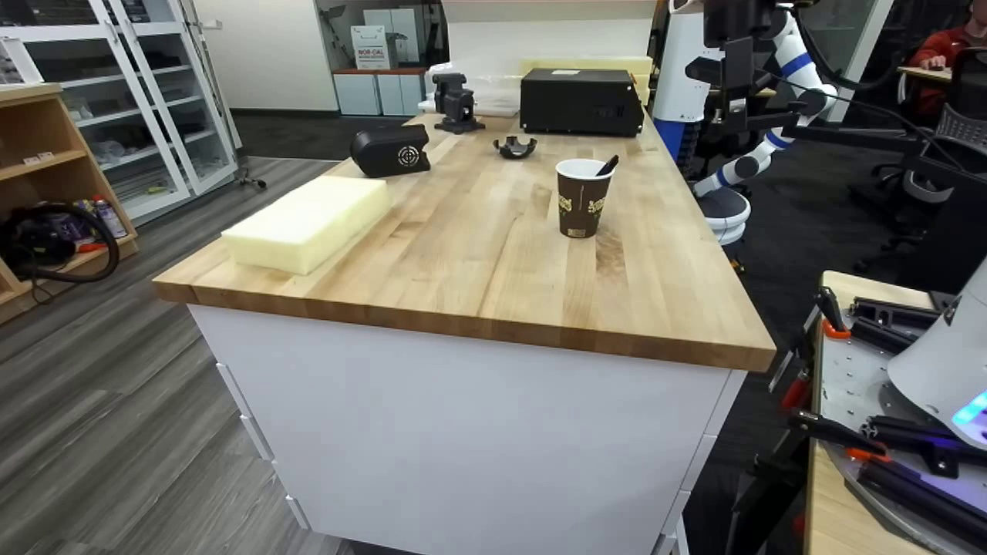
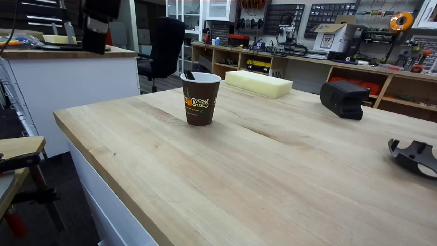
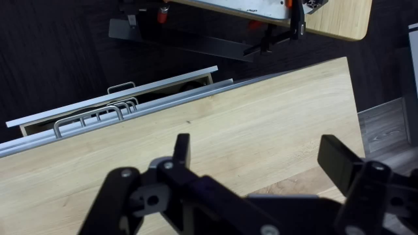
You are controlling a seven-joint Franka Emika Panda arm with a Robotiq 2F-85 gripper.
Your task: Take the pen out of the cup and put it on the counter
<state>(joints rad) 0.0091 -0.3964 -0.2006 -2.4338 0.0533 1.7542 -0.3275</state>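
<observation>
The dark brown paper cup (image 1: 584, 204) stands upright on the wooden counter (image 1: 463, 262); it also shows in an exterior view (image 2: 200, 104). The short dark pen (image 1: 608, 165) leans in the cup with its top end above the pale rim; the end also shows in an exterior view (image 2: 189, 75). Its lower part is hidden inside the cup. My gripper (image 3: 256, 147) is open, with nothing between its fingers, high above the counter (image 3: 98, 163). The gripper is at the top of both exterior views, well above and apart from the cup. Cup and pen are out of the wrist view.
A pale yellow foam block (image 1: 308, 220) lies on the counter. A black rounded case (image 1: 390, 151), a black curved piece (image 1: 514, 147), a black vise-like thing (image 1: 456, 104) and a large black box (image 1: 582, 102) stand farther back. An open drawer (image 3: 114, 94) juts from the counter's side.
</observation>
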